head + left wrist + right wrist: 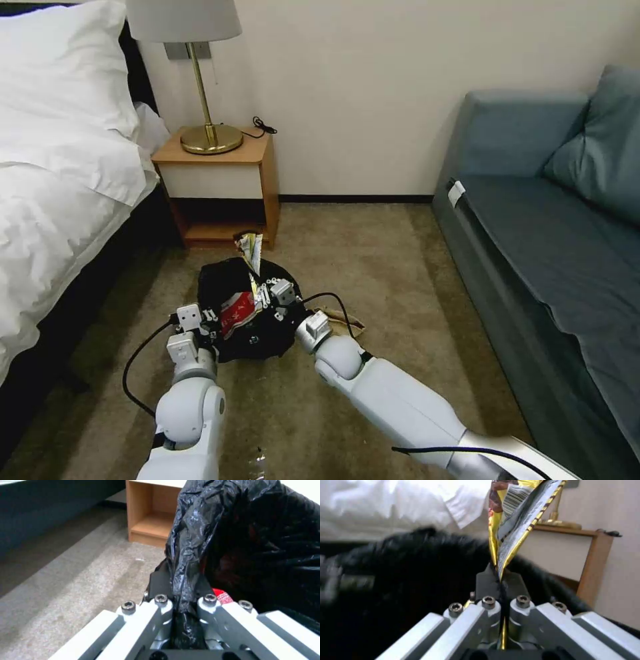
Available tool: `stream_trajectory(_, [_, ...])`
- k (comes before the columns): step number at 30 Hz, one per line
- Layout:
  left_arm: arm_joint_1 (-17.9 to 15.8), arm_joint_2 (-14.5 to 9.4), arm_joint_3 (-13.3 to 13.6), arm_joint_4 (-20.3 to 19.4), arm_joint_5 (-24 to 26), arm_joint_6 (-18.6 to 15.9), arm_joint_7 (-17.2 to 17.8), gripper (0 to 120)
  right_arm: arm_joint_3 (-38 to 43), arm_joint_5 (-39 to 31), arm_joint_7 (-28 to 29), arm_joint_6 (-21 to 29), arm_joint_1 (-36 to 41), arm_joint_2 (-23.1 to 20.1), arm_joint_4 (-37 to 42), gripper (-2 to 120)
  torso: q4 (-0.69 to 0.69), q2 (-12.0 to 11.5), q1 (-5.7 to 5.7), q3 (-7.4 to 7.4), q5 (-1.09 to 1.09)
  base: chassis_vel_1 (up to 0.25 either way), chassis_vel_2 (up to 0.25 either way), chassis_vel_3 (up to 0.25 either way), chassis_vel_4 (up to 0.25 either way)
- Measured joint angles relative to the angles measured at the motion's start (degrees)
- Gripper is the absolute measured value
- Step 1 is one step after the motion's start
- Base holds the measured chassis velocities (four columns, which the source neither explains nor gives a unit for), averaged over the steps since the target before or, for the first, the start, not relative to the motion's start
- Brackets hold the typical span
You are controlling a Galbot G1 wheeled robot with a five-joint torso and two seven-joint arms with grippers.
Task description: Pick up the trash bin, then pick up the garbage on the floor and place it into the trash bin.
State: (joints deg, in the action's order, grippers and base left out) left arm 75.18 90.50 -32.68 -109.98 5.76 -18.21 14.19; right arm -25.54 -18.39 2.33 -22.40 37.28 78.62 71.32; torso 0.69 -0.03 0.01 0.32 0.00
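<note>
1. The bin bag (213, 530) is thin, crinkled black plastic with a wet-looking gloss.
2. The snack wrapper (516, 517) above the bag is shiny gold foil, creased.
3. The red packet (237, 312) inside the bag looks like glossy plastic film.
4. The left gripper (185, 605) pinching the bag and the right gripper (501, 580) are pale brushed metal with dark screws.
5. The carpet (373, 253) under the bag is matt, rough pile.
6. The nightstand (220, 187) behind the bag is smooth wood.

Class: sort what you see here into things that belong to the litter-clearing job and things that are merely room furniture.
Job:
trash bin, held by left gripper
snack wrapper, pinched in right gripper
red packet
crumpled paper

Furniture:
nightstand
lamp
bed
sofa
</note>
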Motion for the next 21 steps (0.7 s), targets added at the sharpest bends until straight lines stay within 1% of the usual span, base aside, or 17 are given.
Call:
stream_trajectory(3, [-0.08,0.17,0.15,0.01,-0.13,-0.04,0.01,3,-0.14,1.06,-0.7,-0.43,0.7,0.0,-1.13,3,0.0,0.0,0.0,0.0,-0.01,0.0,0.0,0.0,0.0])
stream_trajectory(5, [-0.3,0.3,0.24,0.12,-0.21,-0.04,0.02,3,-0.14,1.78,-1.4,-0.64,1.35,-0.19,-1.45,16,0.0,0.0,0.0,0.0,-0.01,0.0,0.0,0.0,0.0])
stream_trajectory(6, [-0.37,0.32,0.27,0.2,-0.22,-0.04,0.01,3,-0.14,1.95,-1.56,-0.66,1.49,-0.33,-1.45,19,0.0,0.0,0.0,0.0,-0.01,0.0,0.0,0.0,0.0])
stream_trajectory(7, [-0.37,0.32,0.27,0.2,-0.22,-0.04,0.01,3,-0.14,1.95,-1.56,-0.66,1.49,-0.33,-1.45,19,0.0,0.0,0.0,0.0,-0.01,0.0,0.0,0.0,0.0])
stream_trajectory(8, [-0.42,0.35,0.31,0.27,-0.25,-0.04,0.01,3,-0.14,2.06,-1.68,-0.67,1.56,-0.43,-1.44,25,0.0,0.0,0.0,0.0,-0.01,0.0,0.0,0.0,0.0])
stream_trajectory(9, [-0.42,0.35,0.31,0.27,-0.25,-0.04,0.01,3,-0.14,2.06,-1.68,-0.67,1.56,-0.43,-1.44,25,0.0,0.0,0.0,0.0,-0.01,0.0,0.0,0.0,0.0])
stream_trajectory(11, [-0.48,0.43,0.38,0.58,-0.34,-0.04,-0.05,3,0.08,2.19,-1.84,-0.69,1.59,-0.51,-1.34,37,0.0,0.0,0.0,0.0,-0.01,0.0,0.0,0.0,0.0])
stream_trajectory(12, [-0.5,0.43,0.38,0.71,-0.36,-0.04,-0.05,3,0.13,2.19,-1.9,-0.69,1.59,-0.55,-1.26,40,0.0,0.0,0.0,0.0,-0.01,0.0,0.0,0.0,0.0])
stream_trajectory(13, [-0.5,0.43,0.38,0.71,-0.36,-0.04,-0.05,3,0.13,2.19,-1.9,-0.69,1.59,-0.55,-1.26,40,0.0,0.0,0.0,0.0,-0.01,0.0,0.0,0.0,0.0])
stream_trajectory(15, [-0.65,0.38,0.4,0.82,-0.37,-0.04,-0.07,3,0.2,2.17,-2.02,-0.69,1.59,-0.65,-0.91,52,0.0,0.0,0.0,0.0,-0.01,0.0,0.0,0.0,0.0])
stream_trajectory(16, [-0.74,0.34,0.4,0.86,-0.37,-0.05,-0.08,3,0.26,2.16,-2.05,-0.68,1.61,-0.65,-0.85,55,0.0,0.0,0.0,0.0,-0.01,0.0,0.0,0.0,0.0])
stream_trajectory(17, [-0.74,0.34,0.4,0.86,-0.37,-0.05,-0.08,3,0.26,2.16,-2.05,-0.68,1.61,-0.65,-0.85,55,0.0,0.0,0.0,0.0,-0.01,0.0,0.0,0.0,0.0])
stream_trajectory(19, [-0.9,0.2,0.4,0.98,-0.36,-0.04,-0.08,3,0.41,2.1,-2.07,-0.66,1.75,-0.66,-0.8,67,0.0,0.0,0.0,0.0,-0.01,0.0,0.0,0.0,0.0])
stream_trajectory(20, [-0.9,0.2,0.4,0.98,-0.36,-0.04,-0.08,3,0.41,2.1,-2.07,-0.66,1.75,-0.66,-0.8,67,0.0,0.0,0.0,0.0,-0.01,0.0,0.0,0.0,0.0])
stream_trajectory(21, [-0.94,0.15,0.37,1.03,-0.35,-0.04,-0.08,3,0.48,2.09,-2.1,-0.65,1.8,-0.66,-0.8,72,0.0,0.0,0.0,0.0,-0.01,0.0,0.0,0.0,0.0])
